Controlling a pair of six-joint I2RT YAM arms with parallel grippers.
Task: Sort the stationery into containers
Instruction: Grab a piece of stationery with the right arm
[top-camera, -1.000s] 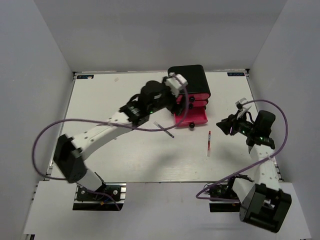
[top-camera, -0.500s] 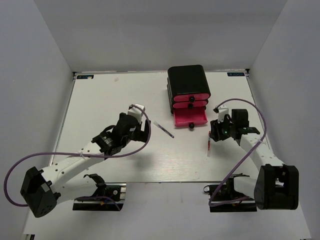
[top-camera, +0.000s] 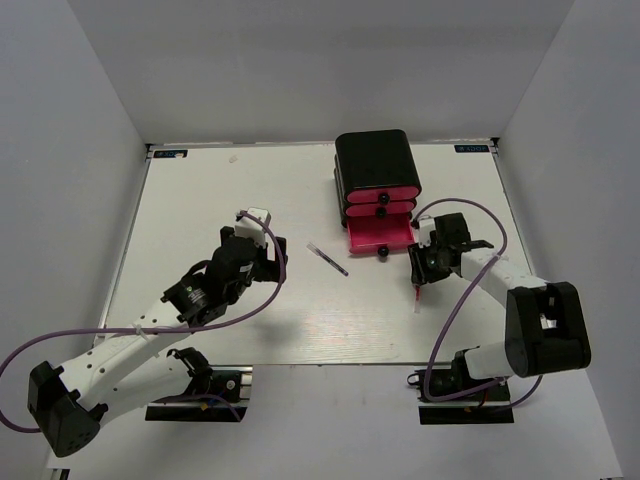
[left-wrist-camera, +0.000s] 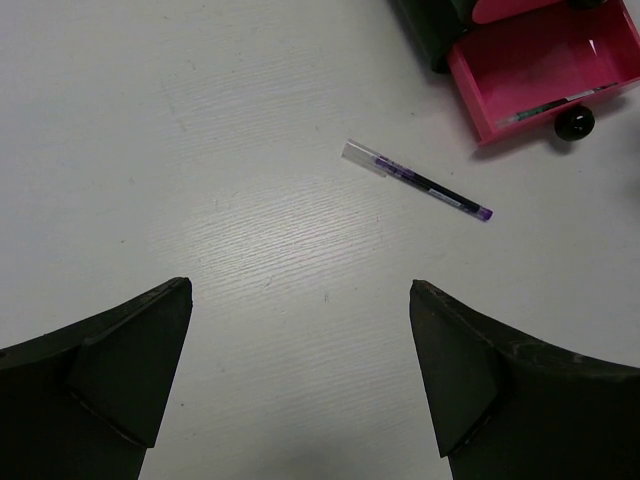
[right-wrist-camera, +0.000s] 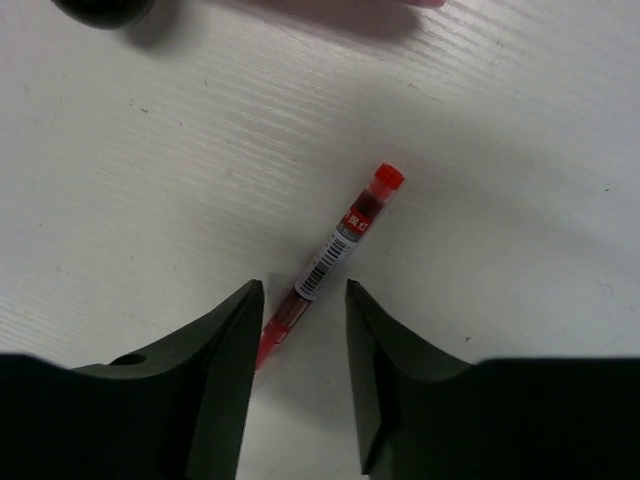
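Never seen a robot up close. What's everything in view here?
table: one, white, under everything.
case: one, glossy black, far side, right of centre.
drawers: three, pink, black knobs, stacked in the case; bottom drawer pulled open.
purple pen: one, purple with clear cap, on the table left of the bottom drawer.
red pen: one, red, on the table before the bottom drawer.
left gripper: one, black, open above bare table.
right gripper: one, black, open, straddling the red pen.
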